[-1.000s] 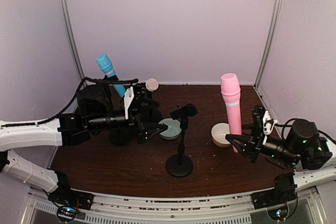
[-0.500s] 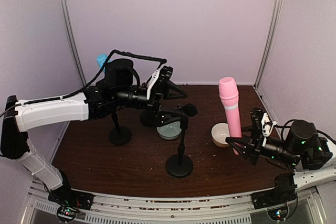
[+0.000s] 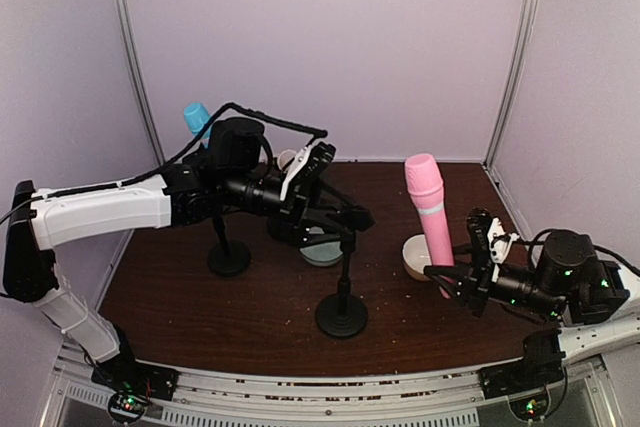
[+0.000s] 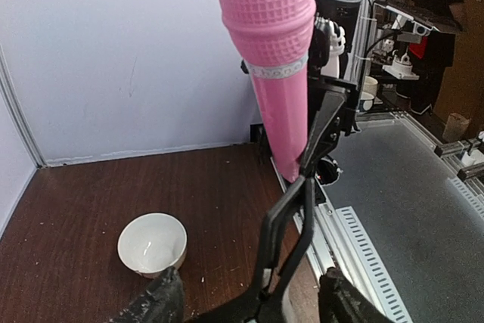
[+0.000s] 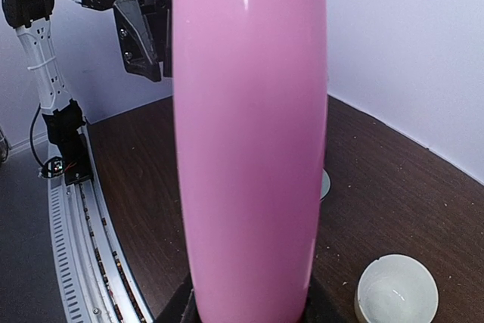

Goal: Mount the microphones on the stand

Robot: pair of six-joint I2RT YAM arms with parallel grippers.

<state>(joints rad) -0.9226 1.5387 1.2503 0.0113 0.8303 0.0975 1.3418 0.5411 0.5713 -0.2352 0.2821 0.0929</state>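
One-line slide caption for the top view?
Right claw holds the pink microphone head-up; left claw open around the clip of the front stand.

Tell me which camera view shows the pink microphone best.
Top external: the pink microphone shows whole, head up and leaning slightly, its lower end in the right claw. Left wrist shows its textured head and band close, lower end in view just above the stand's clamp. Right wrist shows only smooth body filling the frame.
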